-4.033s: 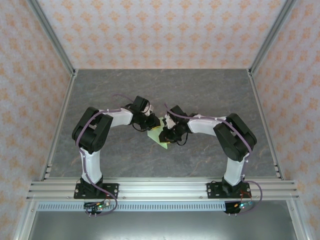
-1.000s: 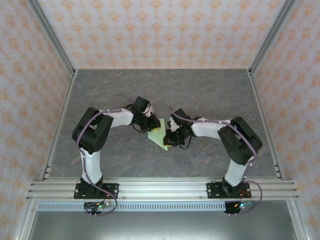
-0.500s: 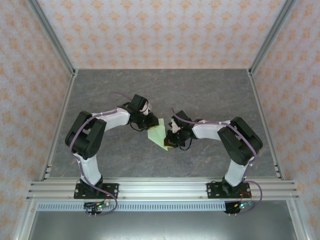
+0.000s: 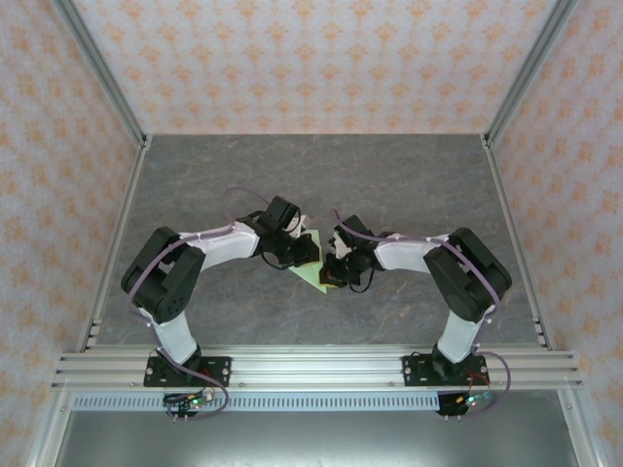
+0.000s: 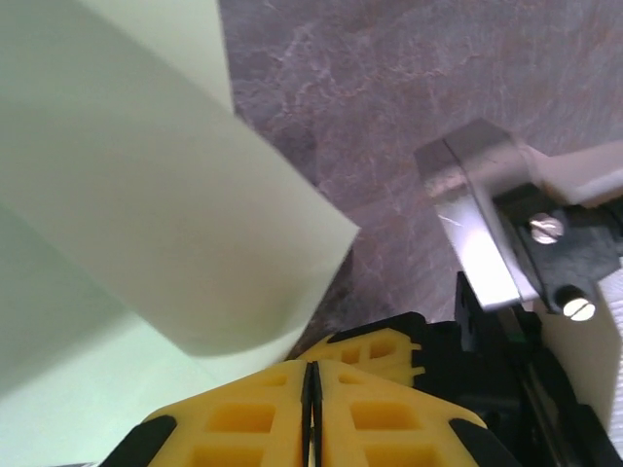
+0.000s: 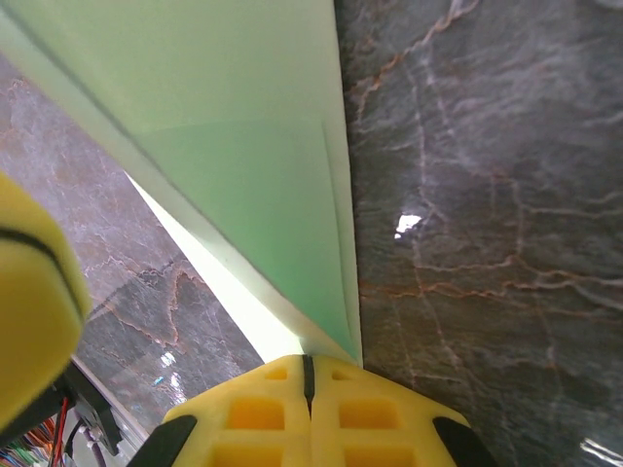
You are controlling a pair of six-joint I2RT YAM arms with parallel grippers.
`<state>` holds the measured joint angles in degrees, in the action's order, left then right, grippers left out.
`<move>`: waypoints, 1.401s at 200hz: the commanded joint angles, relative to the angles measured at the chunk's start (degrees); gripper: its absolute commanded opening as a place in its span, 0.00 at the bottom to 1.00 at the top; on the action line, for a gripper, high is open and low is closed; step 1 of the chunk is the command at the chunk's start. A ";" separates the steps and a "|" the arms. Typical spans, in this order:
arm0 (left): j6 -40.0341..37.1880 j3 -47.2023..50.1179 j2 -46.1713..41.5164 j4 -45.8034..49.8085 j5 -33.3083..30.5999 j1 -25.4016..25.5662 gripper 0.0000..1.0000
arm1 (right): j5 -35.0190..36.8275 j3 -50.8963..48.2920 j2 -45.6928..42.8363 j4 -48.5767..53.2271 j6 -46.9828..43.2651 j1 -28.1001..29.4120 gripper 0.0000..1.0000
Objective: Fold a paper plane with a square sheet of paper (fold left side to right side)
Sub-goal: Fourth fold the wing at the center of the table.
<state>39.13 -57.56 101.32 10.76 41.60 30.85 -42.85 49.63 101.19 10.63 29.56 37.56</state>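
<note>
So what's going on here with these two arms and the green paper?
Two robot arms are working on a pale green paper in the middle of the grey table. The right gripper is shut on a pointed end of the sheet. The left gripper, fingers together, sits beside a flap that curls up and over and is not pressed flat. The sheet is only partly folded, not a plane yet.

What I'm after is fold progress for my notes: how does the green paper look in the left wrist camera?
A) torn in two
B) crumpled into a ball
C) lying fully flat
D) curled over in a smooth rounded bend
D: the square sheet of paper arches over in a smooth rounded curl just beyond the left gripper, with no sharp crease pressed into that bend.
</note>
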 commanded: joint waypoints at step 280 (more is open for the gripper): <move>-7.01 -2.22 12.11 -7.68 0.28 -8.12 0.08 | 11.45 -1.54 6.83 16.70 -4.95 -0.03 0.00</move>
<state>34.41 -57.95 110.61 5.30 48.36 26.59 -42.24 52.14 102.61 15.18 25.67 37.58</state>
